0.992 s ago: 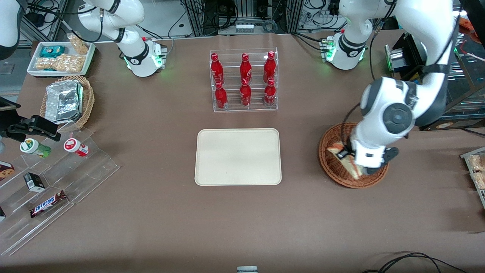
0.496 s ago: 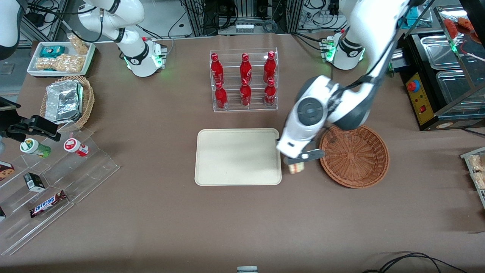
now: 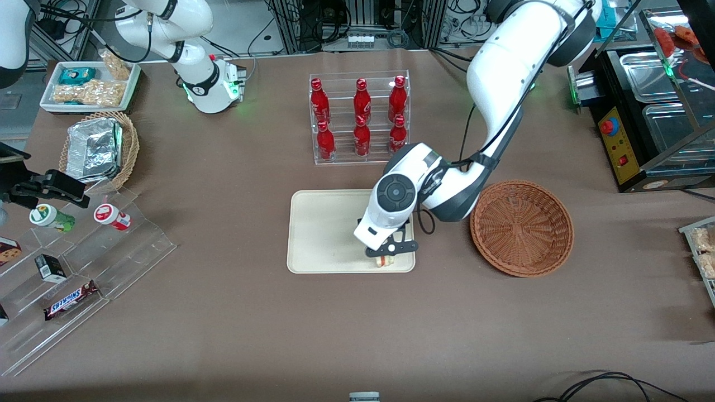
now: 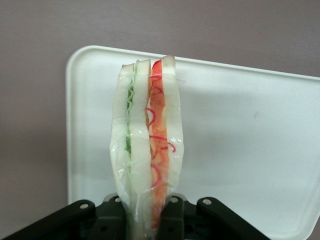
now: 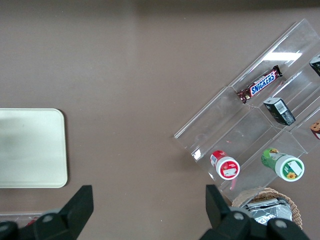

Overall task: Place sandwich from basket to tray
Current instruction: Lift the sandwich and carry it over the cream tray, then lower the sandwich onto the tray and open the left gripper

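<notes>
With the claw (image 3: 386,257) clamped on the sandwich (image 4: 147,150), the load has moved from the emptied wicker basket (image 3: 522,228) to above the tray (image 3: 329,231), so release is next.

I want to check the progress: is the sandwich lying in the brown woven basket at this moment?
No: the basket holds nothing, and the gripper holds the sandwich over the tray.

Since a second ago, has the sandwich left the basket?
No, it had already left by then. The gripper, shut on the sandwich, carried it out of the basket to above the tray, at its corner nearest the camera and basket.
</notes>
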